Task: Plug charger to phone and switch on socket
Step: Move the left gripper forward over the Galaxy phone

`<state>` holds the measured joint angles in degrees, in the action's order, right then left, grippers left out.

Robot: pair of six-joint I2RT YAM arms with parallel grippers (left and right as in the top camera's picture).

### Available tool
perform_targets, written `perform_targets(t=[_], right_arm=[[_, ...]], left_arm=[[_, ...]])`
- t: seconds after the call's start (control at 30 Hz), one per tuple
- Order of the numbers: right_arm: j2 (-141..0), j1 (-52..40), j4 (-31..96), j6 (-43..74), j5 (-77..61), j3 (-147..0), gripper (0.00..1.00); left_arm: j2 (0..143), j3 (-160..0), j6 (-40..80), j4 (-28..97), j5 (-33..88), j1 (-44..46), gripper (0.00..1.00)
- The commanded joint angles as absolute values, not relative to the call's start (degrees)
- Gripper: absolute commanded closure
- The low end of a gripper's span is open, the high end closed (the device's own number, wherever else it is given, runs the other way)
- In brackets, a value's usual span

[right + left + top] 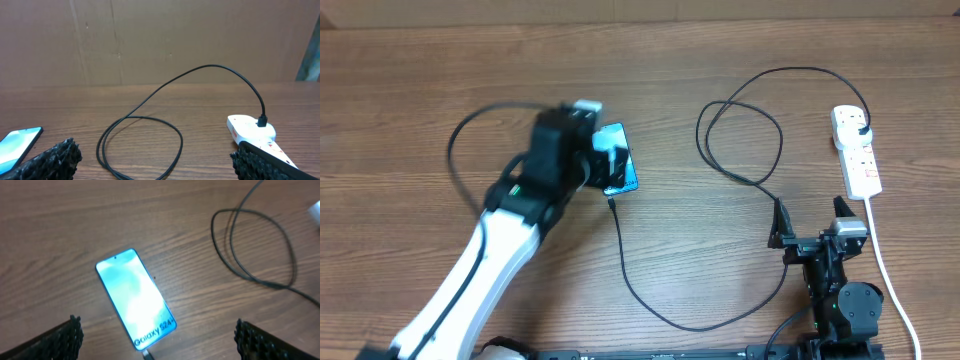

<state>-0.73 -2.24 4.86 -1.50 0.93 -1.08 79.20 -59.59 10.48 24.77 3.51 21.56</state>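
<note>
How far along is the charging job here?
Done: the charger is plugged into the socket, but its tip lies loose just outside the lower end of the phone. In hand: nothing; the left gripper hangs open above the phone, the right gripper open short of the socket. Left: plugging the tip into the phone, and switching the socket on, if it is off; I cannot tell.

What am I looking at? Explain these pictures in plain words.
Two robot arms work at a table. One picture looks down from above; the other two come from a camera on each wrist, its dark fingers showing at the bottom corners. On the table: a lit phone, a white socket, and a black charger plugged into it, its other end at the phone's bottom edge. The left hand hovers over the phone; the right hand sits near the socket. Both are open and empty.
</note>
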Motion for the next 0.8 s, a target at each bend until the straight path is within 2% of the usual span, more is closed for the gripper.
perform_targets(t=[0.0,0.4,0.57,0.77], right_arm=[[-0.16,-2.17,4.67,-1.39,1.61,-0.49,0.00],[-0.16,-2.17,4.67,-1.39,1.61,-0.49,0.00],[-0.16,-2.17,4.67,-1.39,1.61,-0.49,0.00],[-0.16,-2.17,4.67,-1.39,1.61,-0.49,0.00]], left_arm=[[85.27,-67.37,8.97,27.49,-3.70,23.86,0.00],[96.71,-68.62,9.89,23.70,2.39,24.03,0.00],[98.76,-68.62,9.89,23.27,7.62,24.03,0.00],[99.02,-68.62,9.87,21.87,7.51,24.03,0.00]])
